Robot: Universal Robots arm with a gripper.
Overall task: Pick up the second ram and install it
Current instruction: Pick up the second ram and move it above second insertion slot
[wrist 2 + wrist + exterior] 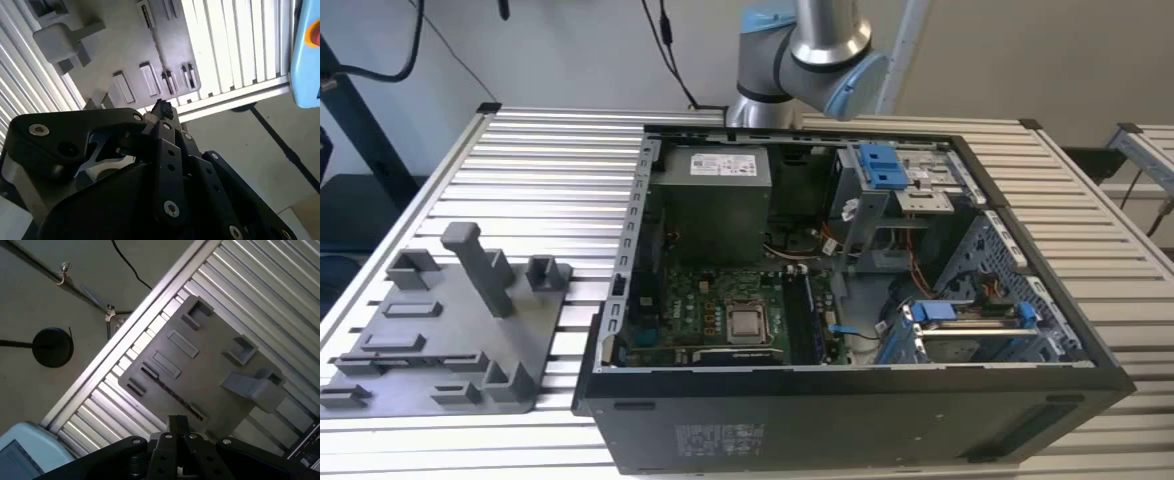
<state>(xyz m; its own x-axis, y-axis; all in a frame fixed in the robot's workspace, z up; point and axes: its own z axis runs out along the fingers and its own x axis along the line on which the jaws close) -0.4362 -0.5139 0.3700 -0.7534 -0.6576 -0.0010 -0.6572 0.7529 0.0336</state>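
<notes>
Ram (172, 394): thin dark strip, edge-on in tray (210, 365).

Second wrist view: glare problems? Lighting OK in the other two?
Second wrist view: the slatted table washes out near white under glare; the gripper is a dark mass. First wrist view: even light, soft shadows on the grey holder tray. Exterior view: even, though the computer case interior sits in shade.

the claw (177, 421) hangs closed, pointing down.
</notes>
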